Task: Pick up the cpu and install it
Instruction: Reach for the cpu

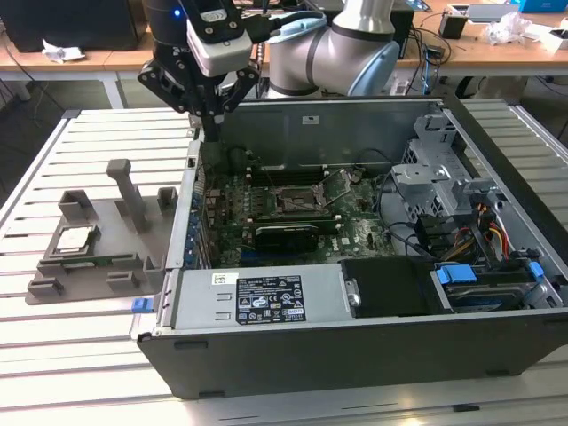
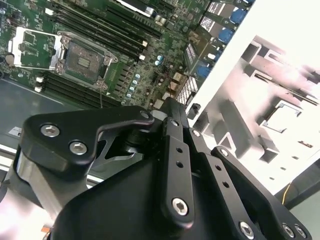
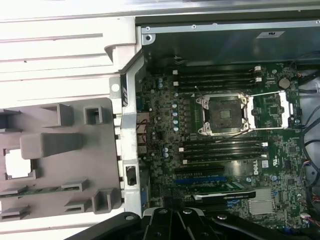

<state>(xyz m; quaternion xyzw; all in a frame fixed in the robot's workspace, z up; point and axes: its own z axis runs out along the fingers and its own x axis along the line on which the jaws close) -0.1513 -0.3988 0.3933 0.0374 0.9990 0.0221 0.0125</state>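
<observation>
The cpu (image 1: pixel 73 240) is a silver square chip lying flat in a recess of the grey fixture plate (image 1: pixel 115 266), at the exterior view's left, outside the computer case. In the first wrist view the cpu (image 3: pixel 19 162) looks washed out to white. My gripper (image 1: pixel 209 117) hangs over the case's back left corner, well above the plate, its fingers drawn together to a point with nothing in them. The open socket (image 1: pixel 293 201) sits mid-motherboard with its metal load plate (image 1: pixel 335 184) swung up. In both wrist views the socket (image 3: pixel 222 114) (image 2: pixel 82 55) shows bare.
The open computer case (image 1: pixel 266 355) lies on a slatted white table (image 1: pixel 98 355). A tall post (image 1: pixel 127 191) rises from the fixture plate. Drive cages and cables (image 1: pixel 453 213) fill the case's right side. Memory slots (image 3: pixel 215 80) flank the socket.
</observation>
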